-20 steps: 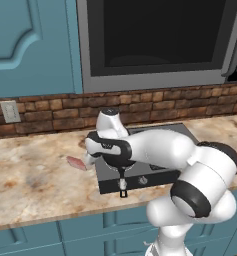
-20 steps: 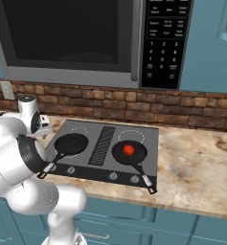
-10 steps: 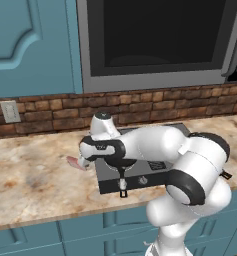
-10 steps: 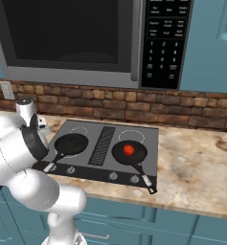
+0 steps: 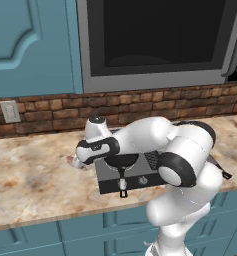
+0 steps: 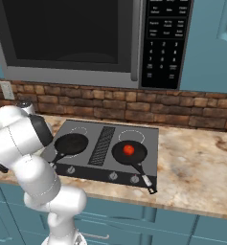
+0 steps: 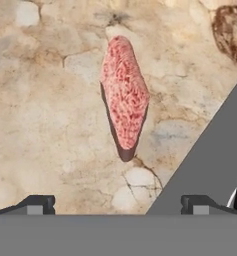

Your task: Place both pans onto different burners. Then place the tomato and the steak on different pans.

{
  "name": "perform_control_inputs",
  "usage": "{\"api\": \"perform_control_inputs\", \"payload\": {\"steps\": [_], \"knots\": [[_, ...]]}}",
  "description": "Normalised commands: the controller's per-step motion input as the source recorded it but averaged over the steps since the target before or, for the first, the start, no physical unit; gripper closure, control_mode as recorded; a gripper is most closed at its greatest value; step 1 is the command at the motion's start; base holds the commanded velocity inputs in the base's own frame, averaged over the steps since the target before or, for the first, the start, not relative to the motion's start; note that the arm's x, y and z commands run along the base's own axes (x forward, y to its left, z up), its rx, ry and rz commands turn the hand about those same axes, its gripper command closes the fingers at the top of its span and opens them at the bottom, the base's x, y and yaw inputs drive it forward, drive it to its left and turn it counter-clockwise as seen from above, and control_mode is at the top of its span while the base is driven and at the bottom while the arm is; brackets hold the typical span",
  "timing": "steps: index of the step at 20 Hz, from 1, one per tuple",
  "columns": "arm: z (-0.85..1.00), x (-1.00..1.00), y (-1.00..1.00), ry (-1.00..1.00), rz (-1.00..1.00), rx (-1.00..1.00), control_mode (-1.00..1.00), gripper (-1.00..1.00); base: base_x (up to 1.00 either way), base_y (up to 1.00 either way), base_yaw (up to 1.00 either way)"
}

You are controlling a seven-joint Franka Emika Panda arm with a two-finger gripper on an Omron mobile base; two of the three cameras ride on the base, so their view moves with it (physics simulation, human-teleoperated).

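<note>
Swinging left off cooktop (image 6: pixel 148 139) over last second, hand (image 7: pixel 118 202) hung over steak (image 7: pixel 123 96) on bench (image 7: pixel 45 125), fingers spread wide, nothing held. Tomato (image 6: pixel 128 149) sat in right pan (image 6: pixel 129 152); left pan (image 6: pixel 71 143) empty. Steak pickup seemed next.

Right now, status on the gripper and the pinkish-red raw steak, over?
Gripper open, above pinkish-red raw steak lying on marble counter. Nothing between the fingers. Red tomato in right black pan; left black pan empty.

Teal cabinets (image 5: pixel 30 45) flank a microwave (image 6: pixel 86 43) above a brick backsplash (image 6: pixel 191 112) and marbled beige counter (image 5: pixel 30 185).
</note>
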Motion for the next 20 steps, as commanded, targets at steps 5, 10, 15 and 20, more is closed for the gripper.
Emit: {"api": "perform_control_inputs", "payload": {"steps": [5, 10, 15, 20], "knots": [[-0.04, 0.26, 0.05, 0.0, 0.0, 0.0, -1.0, -1.0, 0.0, 0.0, 0.0], [-0.15, 0.18, 0.16, 0.0, 0.0, -0.01, -1.0, -1.0, 0.0, 0.0, 0.0], [-0.23, 0.13, 0.22, 0.0, 0.0, -0.02, -1.0, -1.0, 0.0, 0.0, 0.0], [-0.15, 0.24, 0.12, 0.0, 0.0, 0.0, -1.0, -1.0, 0.0, 0.0, 0.0]]}}
